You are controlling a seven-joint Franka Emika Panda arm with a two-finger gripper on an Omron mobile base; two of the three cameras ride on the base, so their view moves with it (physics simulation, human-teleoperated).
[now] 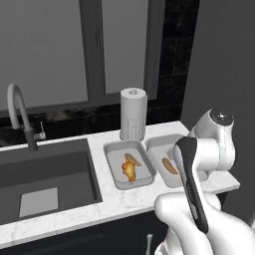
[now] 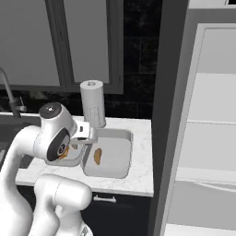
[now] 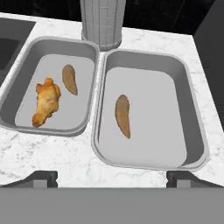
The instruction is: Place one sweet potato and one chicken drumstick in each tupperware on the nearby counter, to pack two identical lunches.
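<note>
A: Where do we stand?

B: Two tupperware trays sit side by side on the worktop (image 3: 144,173), rims nearly touching. The left tupperware (image 3: 26,120) holds a chicken drumstick (image 3: 45,102) and a sweet potato (image 3: 69,79), lying close together but apart. The right tupperware (image 3: 196,148) has only a sweet potato (image 3: 123,116), lying near its left wall.

A: And the gripper (image 3: 112,178)?

B: Its jaws stand wide open and hold nothing, poised above the front rim of the right tray, seen from the hand view.

A: So one drumstick is missing from the right tray. What worries you?

B: I see no second drumstick in these views, so I judge the arm must go and fetch one. The risk is on the way back: the trays are shallow and light-looking, so a low approach could clip a rim and shove a tray into its neighbour. A drumstick dropped from high could also bounce out, or land in the wrong tray, since the two rims nearly touch.

A: Any tight spots?

B: The paper towel roll (image 3: 102,22) stands just behind both trays. The sink (image 1: 50,169) lies beside the left tray, and a dark wall panel (image 1: 219,55) closes in on the right, where the worktop ends just past the right tray. The free room is above and to the front, and the right half of the right tray is bare.
</note>
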